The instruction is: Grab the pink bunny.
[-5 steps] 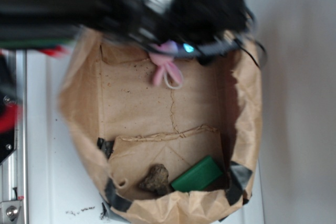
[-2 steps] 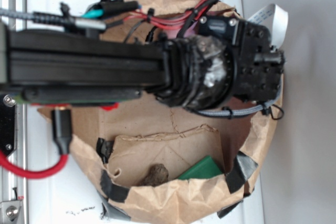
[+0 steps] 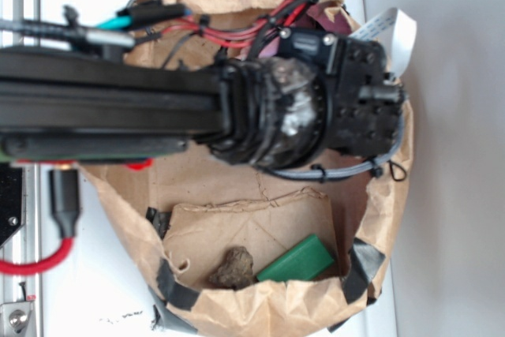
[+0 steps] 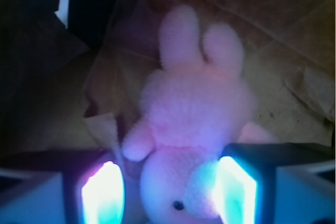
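Note:
In the wrist view the pink bunny (image 4: 194,108) lies on the brown paper floor of the bag, legs pointing away and its white face nearest the camera. My gripper (image 4: 168,184) is open, its two glowing fingers on either side of the bunny's head. The right finger (image 4: 236,187) is against the head; a gap shows beside the left finger (image 4: 102,195). In the exterior view the black arm and wrist housing (image 3: 355,108) cover the bunny and the fingers.
A brown paper bag (image 3: 237,305) with black tape at its corners stands on a white table. A green block (image 3: 298,261) and a brown lumpy object (image 3: 233,267) lie at its near end. A metal rail (image 3: 24,274) runs along the left.
The arm has swung down from the top of the view over the bag's far half and now hides the bunny there. Since 0.4 s ago it shifted slightly left and down.

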`<act>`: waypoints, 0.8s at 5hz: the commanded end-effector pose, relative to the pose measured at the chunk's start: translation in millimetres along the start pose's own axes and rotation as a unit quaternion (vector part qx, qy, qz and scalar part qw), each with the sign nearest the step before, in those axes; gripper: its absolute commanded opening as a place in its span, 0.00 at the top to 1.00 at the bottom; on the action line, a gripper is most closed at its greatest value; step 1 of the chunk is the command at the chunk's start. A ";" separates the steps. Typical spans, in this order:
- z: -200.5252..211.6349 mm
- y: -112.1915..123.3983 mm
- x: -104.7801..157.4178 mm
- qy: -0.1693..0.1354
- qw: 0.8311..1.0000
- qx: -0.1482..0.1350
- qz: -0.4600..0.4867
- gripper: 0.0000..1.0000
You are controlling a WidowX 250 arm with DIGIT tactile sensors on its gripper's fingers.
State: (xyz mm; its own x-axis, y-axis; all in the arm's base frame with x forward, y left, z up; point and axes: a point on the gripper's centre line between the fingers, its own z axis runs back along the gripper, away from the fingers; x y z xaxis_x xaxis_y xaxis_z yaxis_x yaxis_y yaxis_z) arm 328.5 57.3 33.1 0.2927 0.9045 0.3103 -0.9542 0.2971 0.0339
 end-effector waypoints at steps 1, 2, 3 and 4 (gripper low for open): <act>19.2 7.8 6.2 -0.013 0.999 -0.048 0.004 1.00; 24.9 11.3 5.3 -0.013 0.998 -0.057 0.004 1.00; 28.7 12.6 6.1 -0.011 0.998 -0.062 0.005 1.00; 29.5 12.3 5.9 -0.013 0.998 -0.064 0.002 1.00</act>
State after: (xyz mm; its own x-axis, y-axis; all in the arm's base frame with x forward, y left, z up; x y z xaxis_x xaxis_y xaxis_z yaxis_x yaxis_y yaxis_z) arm 322.7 52.0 45.6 0.2873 0.9039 0.3168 -0.9486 0.3145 -0.0370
